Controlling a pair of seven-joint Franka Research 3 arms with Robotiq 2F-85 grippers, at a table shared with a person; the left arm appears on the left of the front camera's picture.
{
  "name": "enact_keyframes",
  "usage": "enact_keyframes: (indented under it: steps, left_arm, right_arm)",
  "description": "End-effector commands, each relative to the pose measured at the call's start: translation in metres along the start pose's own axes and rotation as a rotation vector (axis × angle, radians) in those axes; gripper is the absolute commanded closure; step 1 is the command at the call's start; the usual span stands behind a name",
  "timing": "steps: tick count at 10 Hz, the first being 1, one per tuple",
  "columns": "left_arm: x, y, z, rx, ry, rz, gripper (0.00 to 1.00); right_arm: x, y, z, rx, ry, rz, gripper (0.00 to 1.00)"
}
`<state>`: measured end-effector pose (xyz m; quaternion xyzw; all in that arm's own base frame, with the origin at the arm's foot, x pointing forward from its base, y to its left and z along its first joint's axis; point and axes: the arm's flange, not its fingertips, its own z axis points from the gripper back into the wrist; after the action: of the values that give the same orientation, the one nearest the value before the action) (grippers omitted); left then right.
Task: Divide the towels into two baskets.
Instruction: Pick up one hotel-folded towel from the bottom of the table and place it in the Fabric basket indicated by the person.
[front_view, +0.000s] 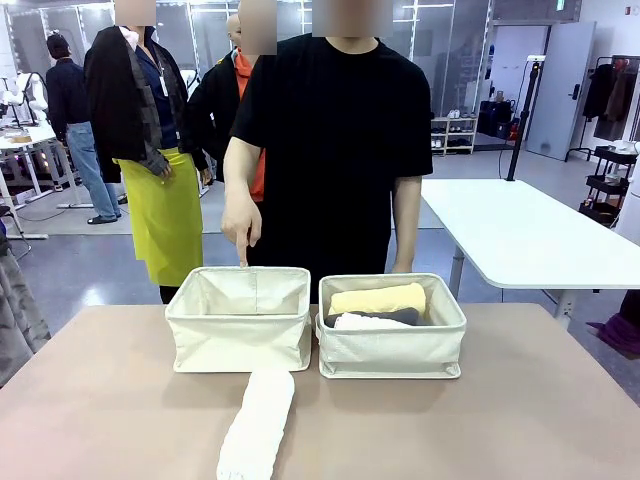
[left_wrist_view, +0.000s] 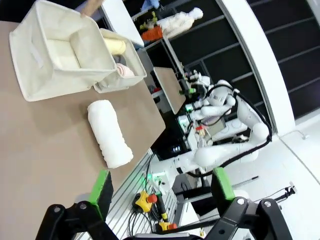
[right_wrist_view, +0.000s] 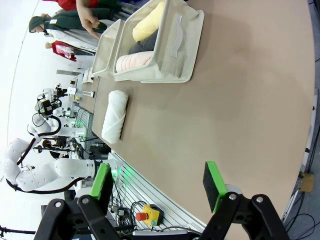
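Two cream canvas baskets stand side by side across the table. The left basket (front_view: 240, 318) (left_wrist_view: 55, 52) (right_wrist_view: 107, 52) has nothing visible inside; a person's finger (front_view: 243, 250) points down into it from the far side. The right basket (front_view: 392, 325) (left_wrist_view: 125, 67) (right_wrist_view: 165, 45) holds a pale yellow towel (front_view: 378, 298) (right_wrist_view: 147, 25), a dark grey towel (front_view: 385, 316) (right_wrist_view: 140, 47) and a cream-pink towel (front_view: 370, 323) (right_wrist_view: 134, 61). A white towel (front_view: 258, 425) (left_wrist_view: 109, 133) (right_wrist_view: 115, 116) lies rolled on the table in front of the left basket. My left gripper (left_wrist_view: 162, 192) and right gripper (right_wrist_view: 159, 187) are open, high above the near edge, holding nothing.
The person in black stands right behind the baskets. The brown table (front_view: 520, 420) has free room to both sides of the baskets and the white roll. Other people and a white table (front_view: 520, 230) are farther back.
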<state>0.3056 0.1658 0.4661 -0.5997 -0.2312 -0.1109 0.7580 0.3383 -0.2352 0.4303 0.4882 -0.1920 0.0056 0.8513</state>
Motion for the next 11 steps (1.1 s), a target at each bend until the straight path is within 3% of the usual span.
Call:
enact_keyframes:
  steps: [1,2,3,5,7,9,11]
  left_arm:
    - [0.042,-0.045,-0.049,0.056,0.151,0.067,0.0]
    - [0.056,-0.061,-0.074,0.099,0.234,0.065,0.0]
    - [0.077,-0.07,-0.102,0.146,0.347,0.14,0.0]
    - [0.103,-0.09,-0.154,0.215,0.504,0.122,0.0]
    - [0.103,-0.098,-0.216,0.36,0.63,0.214,0.0]
    - [0.08,-0.1,-0.265,0.518,0.676,0.268,0.0]
    - [0.045,-0.096,-0.308,0.743,0.622,0.225,0.0]
  right_arm:
    - [-0.002,0.005,0.001,0.005,-0.002,-0.024,0.08]
    - [-0.002,0.005,0.001,0.005,-0.002,-0.024,0.08]
    - [-0.002,0.005,0.001,0.005,-0.002,-0.024,0.08]
    - [-0.002,0.005,0.001,0.005,-0.002,-0.024,0.08]
    - [-0.002,0.005,0.001,0.005,-0.002,-0.024,0.08]
    - [-0.002,0.005,0.001,0.005,-0.002,-0.024,0.08]
    - [-0.002,0.005,0.001,0.005,-0.002,-0.024,0.08]
